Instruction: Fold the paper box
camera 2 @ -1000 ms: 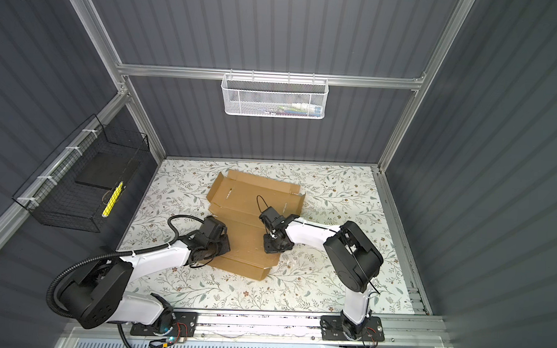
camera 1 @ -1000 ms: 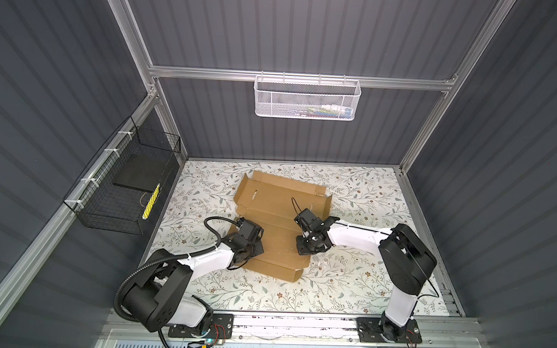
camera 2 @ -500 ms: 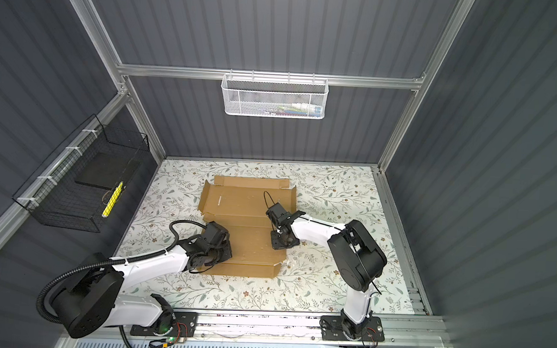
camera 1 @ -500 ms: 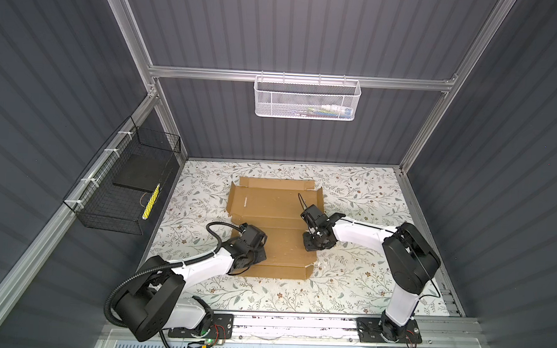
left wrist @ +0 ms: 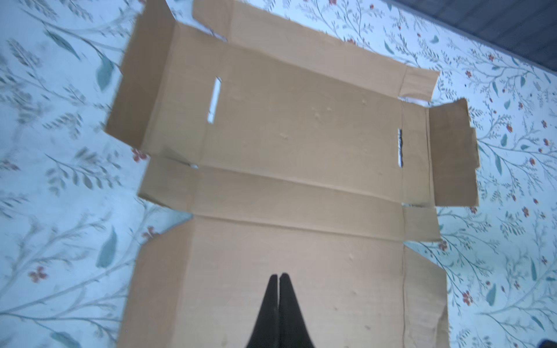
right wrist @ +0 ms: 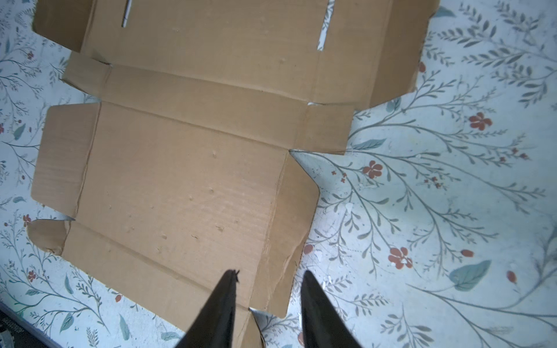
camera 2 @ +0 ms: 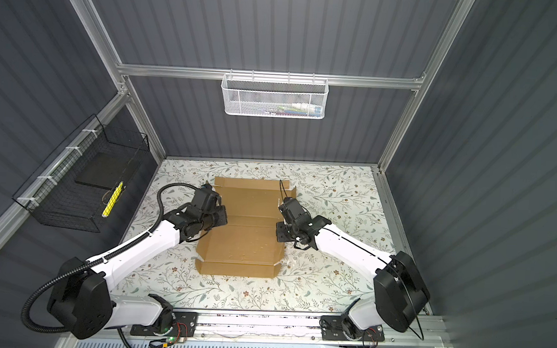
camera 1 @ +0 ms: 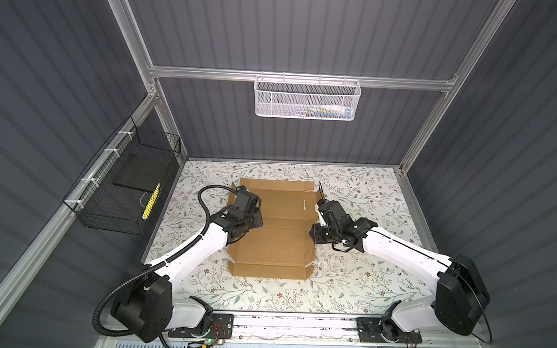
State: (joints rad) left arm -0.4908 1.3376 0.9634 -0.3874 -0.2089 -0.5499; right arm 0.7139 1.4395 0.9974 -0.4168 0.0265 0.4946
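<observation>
Centred on the floral worktop (camera 1: 361,192), the paper box (camera 1: 272,227) lies unfolded, nearly flat, with bare surface past every edge. I see my left pincer (left wrist: 278,275) clenched empty over its left side; my right pincer (right wrist: 269,274) is released, straddling the right flap's edge. Grey ribbed walls (camera 1: 310,35) close in the cell.

White shells and black joint housings cover my left arm (camera 1: 198,247) and right arm (camera 1: 404,251). A ribbed black hose (camera 1: 216,186) runs along the left. My right gripper (right wrist: 269,272) has black, tapering fingers (right wrist: 220,307).
</observation>
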